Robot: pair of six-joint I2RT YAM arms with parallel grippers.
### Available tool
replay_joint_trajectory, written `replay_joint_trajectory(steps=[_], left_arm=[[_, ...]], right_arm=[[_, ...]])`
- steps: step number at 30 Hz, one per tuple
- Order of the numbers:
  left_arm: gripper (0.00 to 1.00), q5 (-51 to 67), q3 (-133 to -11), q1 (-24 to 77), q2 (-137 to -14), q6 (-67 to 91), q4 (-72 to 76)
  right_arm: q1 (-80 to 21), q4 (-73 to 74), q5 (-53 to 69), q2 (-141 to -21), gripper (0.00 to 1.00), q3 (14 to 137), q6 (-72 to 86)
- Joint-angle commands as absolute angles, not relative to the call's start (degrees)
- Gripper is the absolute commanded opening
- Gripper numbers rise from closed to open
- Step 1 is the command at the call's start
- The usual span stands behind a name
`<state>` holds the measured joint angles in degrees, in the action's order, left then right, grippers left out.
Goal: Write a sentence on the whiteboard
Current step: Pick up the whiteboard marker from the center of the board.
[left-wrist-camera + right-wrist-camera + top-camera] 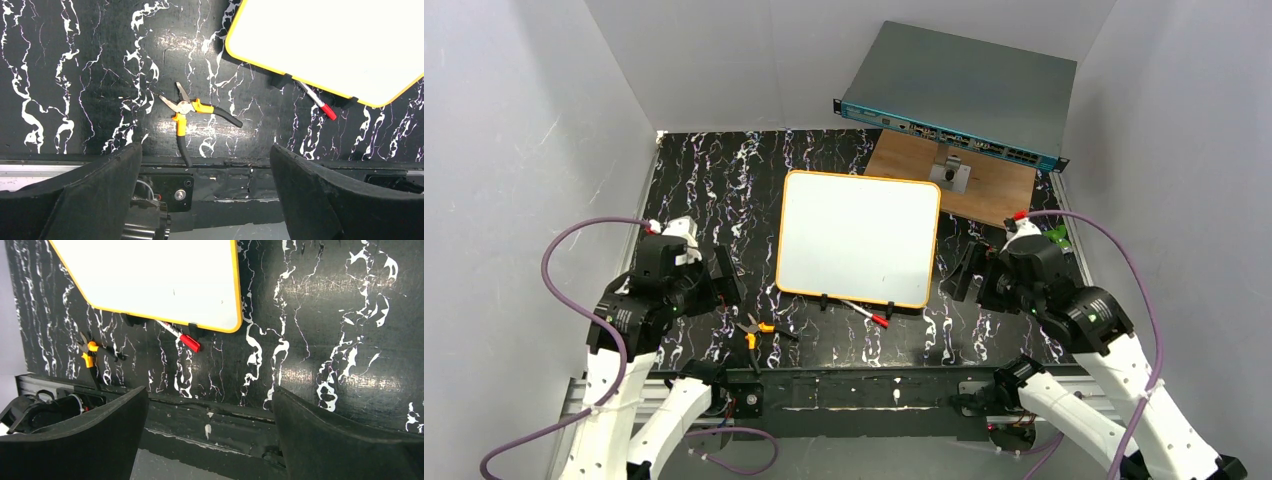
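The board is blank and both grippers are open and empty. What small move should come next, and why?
Probably bring the right gripper toward the red-capped marker lying at the near edge of the whiteboard. Nothing is written yet, this gripper looks a little nearer to it, and writing needs the marker in hand first.

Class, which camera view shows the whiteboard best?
Top external: the whiteboard lies whole in view, all four corners and orange rim. The left wrist view catches only its two near corners; the right wrist view, the same two.
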<state>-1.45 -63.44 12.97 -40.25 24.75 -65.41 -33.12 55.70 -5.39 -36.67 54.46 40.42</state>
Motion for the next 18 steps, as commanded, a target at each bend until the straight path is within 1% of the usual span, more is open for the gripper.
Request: replay_joint_trajectory(steps=[1, 7, 11, 13, 18], left_arm=[[0.99, -2.85, -63.44, 13.17, -39.15, 24.16, -66.46], [0.99, -2.96, -60.64, 13.13, -36.03, 25.54, -68.00], [0.99, -3.41, -60.17, 13.13, -35.10, 26.11, -69.08], [0.99, -3.50, -59.88, 13.18, -34.88, 26.55, -69.42], [0.99, -3.06, -59.28, 13.16, -34.59, 27.71, -69.71]], right_arm=[[-33.40, 57.26, -4.11, -40.79, 0.98, 58.18, 37.65], [-33.48, 58.99, -0.49, -41.94, 0.97, 59.70, 30.96], [-34.03, 57.56, 5.21, -43.54, 0.98, 60.94, 27.70], [-35.90, 57.65, 5.72, -45.41, 0.98, 62.27, 26.27], [-44.63, 57.48, 1.39, -49.26, 0.97, 64.73, 23.66]])
